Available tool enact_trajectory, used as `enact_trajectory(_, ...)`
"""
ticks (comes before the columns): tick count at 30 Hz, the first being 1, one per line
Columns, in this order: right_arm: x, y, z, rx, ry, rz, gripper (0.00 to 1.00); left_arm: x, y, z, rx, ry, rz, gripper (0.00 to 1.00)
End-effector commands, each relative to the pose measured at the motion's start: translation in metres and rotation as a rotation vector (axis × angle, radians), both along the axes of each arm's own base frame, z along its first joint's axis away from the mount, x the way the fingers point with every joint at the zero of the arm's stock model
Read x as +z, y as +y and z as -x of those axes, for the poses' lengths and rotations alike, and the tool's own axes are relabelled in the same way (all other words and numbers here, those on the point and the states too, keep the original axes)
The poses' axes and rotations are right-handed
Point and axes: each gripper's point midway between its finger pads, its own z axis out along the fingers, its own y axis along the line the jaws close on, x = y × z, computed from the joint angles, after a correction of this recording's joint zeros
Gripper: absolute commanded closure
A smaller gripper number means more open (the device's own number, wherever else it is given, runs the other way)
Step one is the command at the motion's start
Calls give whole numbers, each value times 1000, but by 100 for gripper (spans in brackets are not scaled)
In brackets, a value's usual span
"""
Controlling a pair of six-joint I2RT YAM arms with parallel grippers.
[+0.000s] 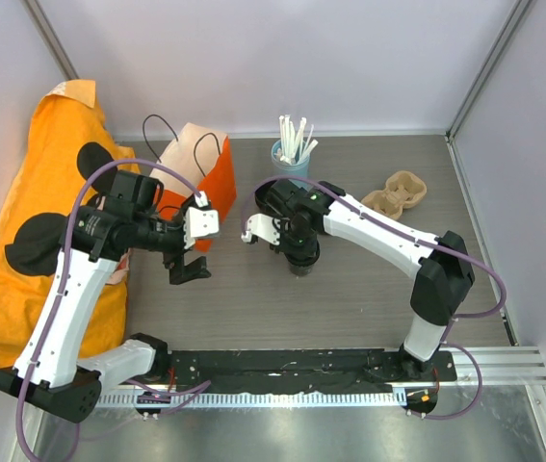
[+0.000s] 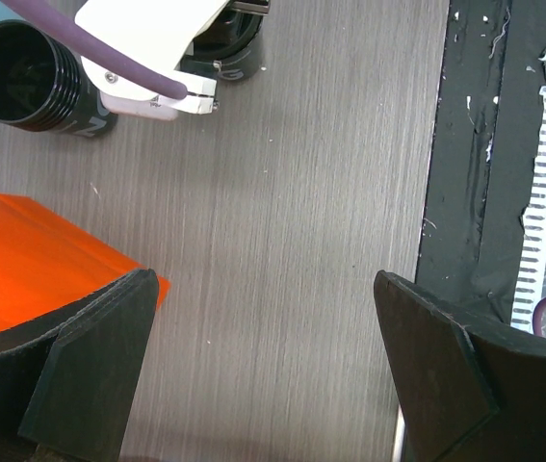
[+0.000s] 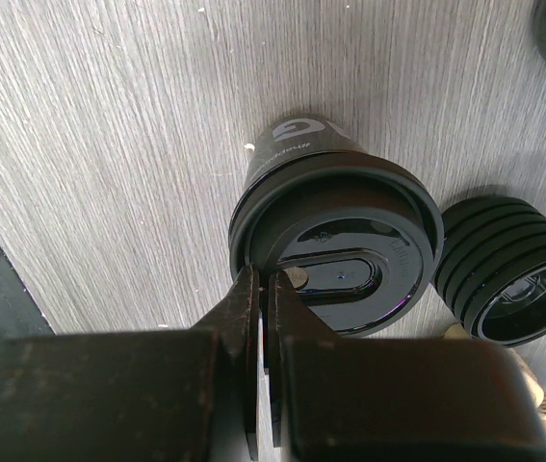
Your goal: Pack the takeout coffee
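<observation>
The grey wood-grain table (image 1: pixel 350 308) is filling most of the top view, with a rumpled orange cloth (image 1: pixel 51 173) spilling down its left side. An orange paper bag (image 1: pixel 217 183) with black handles is sitting in the upper middle of that view, just right of the cloth.

The left gripper (image 2: pixel 265 284) is hovering left of centre with its two fingers spread wide and only bare tabletop showing between them. In its wrist view, a corner of the bag is peeking out at the left edge behind one finger.

A cardboard cup carrier (image 1: pixel 395 195) is lying at the upper right, well apart from the bag. A blue holder of white straws (image 1: pixel 292 154) is standing at top centre.

The lidded black cup (image 3: pixel 350 231) is standing upright at the centre of the table, under the right arm. The right gripper (image 3: pixel 265 289) is reaching over it, fingers pressed together, tips at the lower left rim of the lid. A ribbed black cup (image 3: pixel 504 279) is sitting just beside the lidded one, at the right edge of the right wrist view.
</observation>
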Motion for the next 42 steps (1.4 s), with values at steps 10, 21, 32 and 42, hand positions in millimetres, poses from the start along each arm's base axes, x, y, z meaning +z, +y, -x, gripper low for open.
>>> enact_trajectory(10,6,7,-1,-18,-13,-19,99,-5,8,38,-24,155,-21,0)
enact_trajectory(21,-2,4,-1,-26,-7,-4,99,-5,8,38,-25,158,-13,0)
enact_trajectory(32,-10,0,2,-30,1,12,99,-4,7,38,-27,160,-7,0)
enact_trajectory(42,-11,2,0,-30,-2,6,98,-3,7,38,-26,158,-3,0)
